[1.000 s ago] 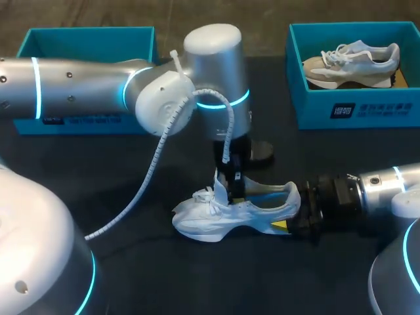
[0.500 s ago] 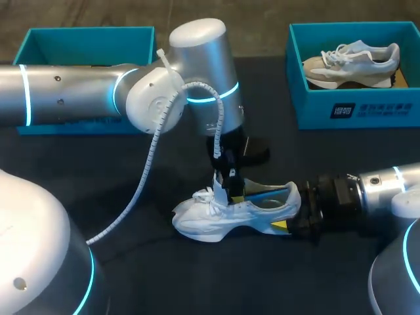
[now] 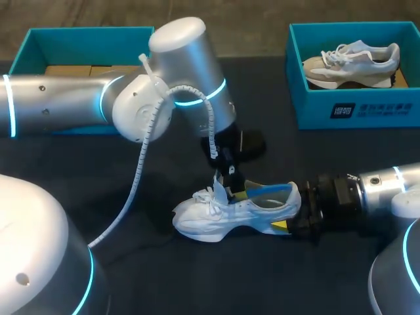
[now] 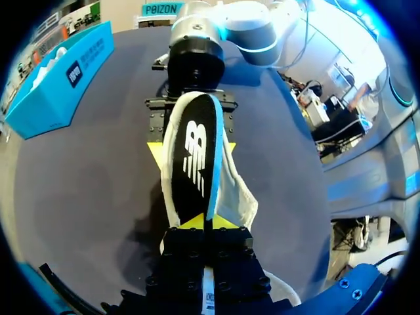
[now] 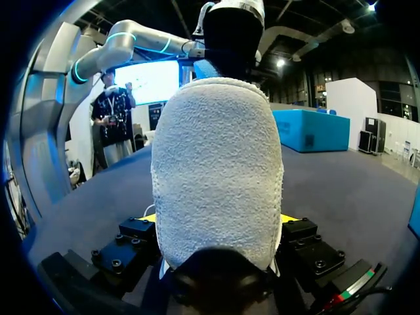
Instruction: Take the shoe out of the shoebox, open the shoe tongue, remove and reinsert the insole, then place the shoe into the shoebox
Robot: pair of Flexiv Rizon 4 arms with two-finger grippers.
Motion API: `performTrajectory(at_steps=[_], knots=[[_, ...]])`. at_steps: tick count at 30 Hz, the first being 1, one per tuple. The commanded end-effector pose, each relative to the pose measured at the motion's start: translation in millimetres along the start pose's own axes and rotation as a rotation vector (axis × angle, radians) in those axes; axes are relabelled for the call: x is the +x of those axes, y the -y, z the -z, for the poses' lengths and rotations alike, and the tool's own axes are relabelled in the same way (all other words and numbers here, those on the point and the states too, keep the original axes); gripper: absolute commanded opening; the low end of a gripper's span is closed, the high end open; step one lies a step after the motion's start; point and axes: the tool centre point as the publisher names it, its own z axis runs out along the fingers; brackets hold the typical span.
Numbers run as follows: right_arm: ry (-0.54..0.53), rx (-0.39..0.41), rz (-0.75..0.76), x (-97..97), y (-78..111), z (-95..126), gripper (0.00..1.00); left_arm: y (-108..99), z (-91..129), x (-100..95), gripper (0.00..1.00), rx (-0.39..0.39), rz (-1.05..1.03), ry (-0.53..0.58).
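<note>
Insole [image 4: 195,157] is sticking partly out of the white shoe [image 3: 230,213], and the left gripper [image 4: 205,222] is pinching it; the right gripper [image 5: 216,220] is squeezing the shoe's heel.

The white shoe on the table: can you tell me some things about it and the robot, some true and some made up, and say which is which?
1. The white shoe lies on the table, outside any shoebox. True.
2. The right gripper holds the shoe by its toe. False: it is shut on the heel end.
3. The left gripper is shut on the insole at the shoe's opening. True.
4. The shoebox on the right has nothing in it. False: a second shoe lies inside it.
</note>
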Motion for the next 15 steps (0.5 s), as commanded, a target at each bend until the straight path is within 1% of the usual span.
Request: performTrajectory(at_steps=[1,5,8,12,15], knots=[[0.0,0.004,-0.001,0.8,-0.4,-0.7,0.0,-4.5,4.0,4.2,0.0,0.04,0.018,0.02],[0.0,0.004,-0.001,0.8,-0.4,-0.7,0.0,-5.1,7.1,2.5,0.0,0.071,0.041,0.027],[0.0,0.004,-0.001,0.8,-0.4,-0.7,0.0,-3.4,8.0,2.1,0.0,0.081,0.05,0.039],[0.0,0.004,-0.001,0.8,-0.4,-0.7,0.0,-0.9,7.8,0.9,0.0,0.082,0.049,0.036],[0.0,0.004,-0.001,0.8,-0.4,-0.7,0.0,3.3,6.5,1.2,0.0,0.06,0.044,0.044]])
